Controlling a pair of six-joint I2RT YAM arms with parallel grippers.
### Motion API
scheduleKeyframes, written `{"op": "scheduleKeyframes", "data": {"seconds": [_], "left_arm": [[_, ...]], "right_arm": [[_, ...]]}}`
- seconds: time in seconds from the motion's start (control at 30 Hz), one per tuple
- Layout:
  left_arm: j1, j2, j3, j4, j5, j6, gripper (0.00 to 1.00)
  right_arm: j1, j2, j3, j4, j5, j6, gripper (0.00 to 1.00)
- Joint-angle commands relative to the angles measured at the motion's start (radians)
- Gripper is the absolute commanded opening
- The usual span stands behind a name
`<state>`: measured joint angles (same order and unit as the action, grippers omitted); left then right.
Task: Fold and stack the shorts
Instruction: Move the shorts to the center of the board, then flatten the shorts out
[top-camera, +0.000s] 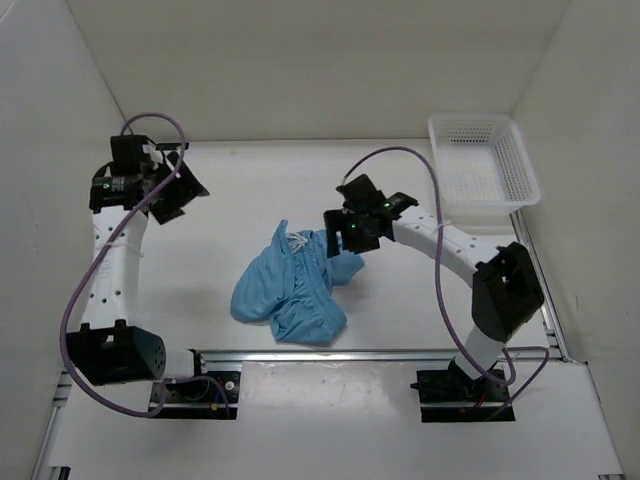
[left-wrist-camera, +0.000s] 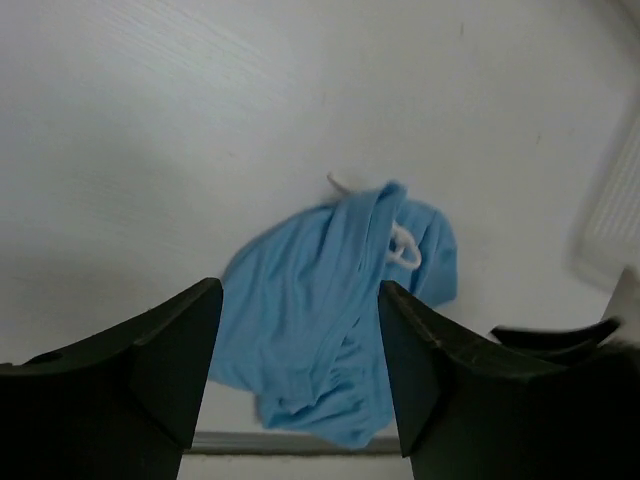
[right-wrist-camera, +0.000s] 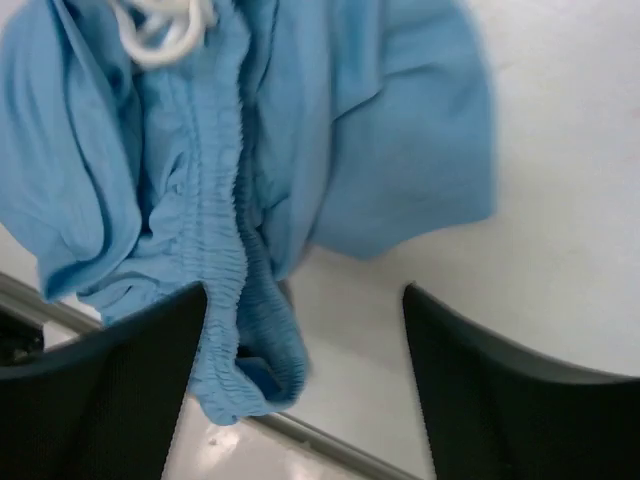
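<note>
The light blue shorts (top-camera: 290, 290) lie in a crumpled heap in the middle of the table, their white drawstring (top-camera: 296, 240) showing at the far end. My right gripper (top-camera: 340, 237) hovers over the heap's right edge, open. In the right wrist view the gathered waistband (right-wrist-camera: 235, 290) runs down beside the left finger (right-wrist-camera: 110, 380), and bare table fills the rest of the gap of the right gripper (right-wrist-camera: 305, 300). My left gripper (top-camera: 180, 195) is raised at the far left, well away from the shorts (left-wrist-camera: 330, 290). The left gripper (left-wrist-camera: 300, 300) is open with nothing in it.
A white mesh basket (top-camera: 485, 170) stands at the back right corner, and its edge shows in the left wrist view (left-wrist-camera: 615, 210). A metal rail (top-camera: 380, 355) runs along the table's near edge, just in front of the shorts. White walls enclose the table.
</note>
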<state>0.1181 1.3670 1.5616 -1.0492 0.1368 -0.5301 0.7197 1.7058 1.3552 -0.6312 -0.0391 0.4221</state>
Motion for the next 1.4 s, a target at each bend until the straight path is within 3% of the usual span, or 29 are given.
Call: {"op": "scheduleKeyframes", "data": {"seconds": [0.0,0.03,0.1,0.13,0.2,0.23,0.27,0.33,0.4,0.43,0.47,0.5,0.57,0.6,0.67,0.7,0.73,0.8,0.83,0.9,1.0,1.03,1.13,1.37], "left_arm": [[-0.102,-0.042,-0.189,0.061,0.161,0.03,0.71],[-0.136,-0.042,-0.239,0.084,0.199,0.018,0.43],[-0.261,-0.042,-0.349,0.138,0.19,-0.023,0.21],[-0.302,-0.042,-0.371,0.138,0.16,-0.036,0.15],[-0.381,-0.008,-0.414,0.162,0.176,-0.048,0.11],[-0.397,0.003,-0.466,0.205,0.231,-0.059,0.13],[-0.409,0.012,-0.494,0.228,0.242,-0.073,0.17],[-0.422,0.053,-0.531,0.265,0.233,-0.084,0.27],[-0.422,0.11,-0.519,0.265,0.224,-0.084,0.52],[-0.413,0.127,-0.502,0.265,0.207,-0.084,0.85],[-0.4,0.141,-0.456,0.265,0.193,-0.096,0.97],[-0.4,0.156,-0.428,0.265,0.184,-0.108,1.0],[-0.4,0.25,-0.288,0.265,0.173,-0.099,1.0],[-0.4,0.277,-0.252,0.265,0.173,-0.099,1.0],[-0.4,0.371,-0.159,0.243,0.155,-0.09,1.0],[-0.4,0.403,-0.134,0.242,0.146,-0.09,0.96],[-0.4,0.434,-0.114,0.242,0.145,-0.09,0.85],[-0.41,0.521,-0.075,0.242,0.145,-0.09,0.63],[-0.41,0.549,-0.066,0.242,0.158,-0.074,0.46],[-0.41,0.606,-0.055,0.242,0.167,-0.064,0.31],[-0.41,0.606,-0.055,0.233,0.155,-0.042,0.1],[-0.399,0.594,-0.043,0.224,0.155,-0.042,0.1],[-0.373,0.584,-0.014,0.21,0.145,-0.03,0.1],[-0.269,0.489,0.187,0.055,0.122,0.015,0.1]], "right_arm": [[-0.063,-0.175,0.021,0.051,0.044,0.037,0.67],[-0.063,-0.175,-0.007,0.051,0.044,0.037,0.2],[-0.063,-0.175,-0.028,0.051,0.003,0.037,0.01],[-0.063,-0.175,-0.047,0.051,-0.019,0.037,0.0],[-0.054,-0.163,-0.06,0.07,-0.059,0.037,0.01],[-0.045,-0.137,-0.061,0.082,-0.079,0.037,0.08],[-0.033,-0.124,-0.061,0.082,-0.126,0.037,0.31],[-0.003,-0.084,-0.07,0.093,-0.142,0.046,0.48],[0.006,-0.054,-0.07,0.116,-0.142,0.058,0.49],[0.017,-0.054,-0.079,0.116,-0.131,0.058,0.4],[0.017,-0.04,-0.079,0.116,-0.11,0.073,0.06],[0.017,-0.04,-0.079,0.116,-0.093,0.086,0.0],[0.017,-0.031,-0.088,0.116,-0.093,0.086,0.0],[0.017,-0.031,-0.088,0.116,-0.128,0.086,0.06],[0.017,-0.031,-0.088,0.116,-0.163,0.076,0.33],[0.029,-0.022,-0.088,0.116,-0.179,0.063,0.47],[0.043,-0.009,-0.088,0.116,-0.191,0.063,0.51],[0.079,0.026,-0.088,0.091,-0.223,0.073,0.53],[0.098,0.037,-0.097,0.091,-0.232,0.073,0.57],[0.138,0.055,-0.109,0.091,-0.223,0.087,0.65],[0.193,0.064,-0.119,0.091,-0.177,0.099,0.66],[0.193,0.064,-0.119,0.091,-0.177,0.099,0.56],[0.181,0.091,-0.104,0.078,-0.186,0.109,0.0],[0.069,-0.033,0.107,-0.041,-0.069,0.0,0.0]]}}
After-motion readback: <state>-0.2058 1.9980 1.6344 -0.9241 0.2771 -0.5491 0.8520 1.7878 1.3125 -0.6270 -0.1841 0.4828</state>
